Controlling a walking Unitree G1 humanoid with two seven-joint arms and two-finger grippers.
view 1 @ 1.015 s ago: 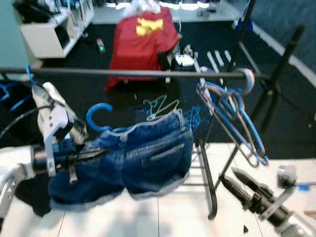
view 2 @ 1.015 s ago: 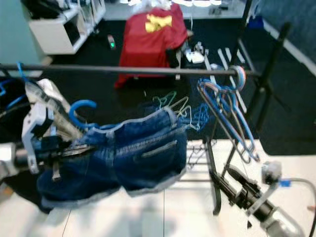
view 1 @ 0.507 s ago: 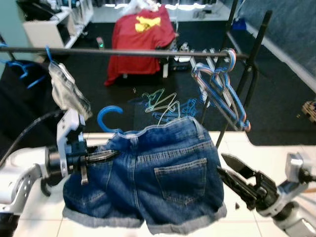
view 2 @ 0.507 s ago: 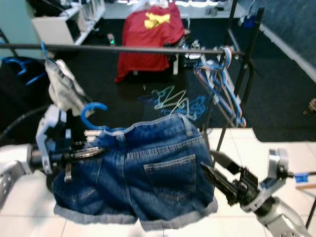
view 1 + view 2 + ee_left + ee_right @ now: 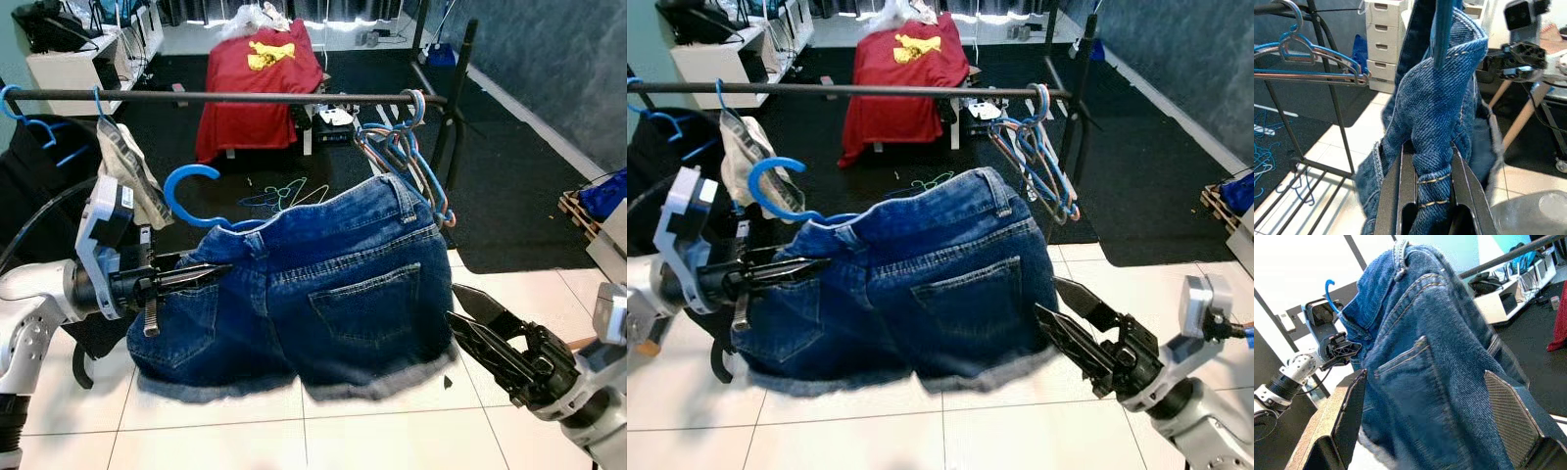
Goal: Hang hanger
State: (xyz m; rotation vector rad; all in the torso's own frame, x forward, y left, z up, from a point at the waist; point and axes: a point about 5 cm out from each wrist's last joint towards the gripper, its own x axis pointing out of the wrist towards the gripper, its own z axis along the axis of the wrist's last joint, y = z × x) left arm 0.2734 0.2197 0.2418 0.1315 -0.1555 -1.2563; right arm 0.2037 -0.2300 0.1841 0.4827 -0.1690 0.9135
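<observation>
Denim shorts (image 5: pixel 323 294) on blue hanger (image 5: pixel 191 191), pinched by left gripper (image 5: pixel 201 276); right gripper (image 5: pixel 480 328) spread, beside shorts.

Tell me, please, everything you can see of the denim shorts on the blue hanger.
The denim shorts are dark blue, with paler stitching, a back pocket, belt loops and rolled hems. They hang spread out on a blue hanger whose hook rises free beside the waistband. The left gripper is shut on a fold of the waistband, holding them in the air in front of the clothes rail, over the white tiled floor. The right gripper is open at their other side, fingers astride the cloth.
</observation>
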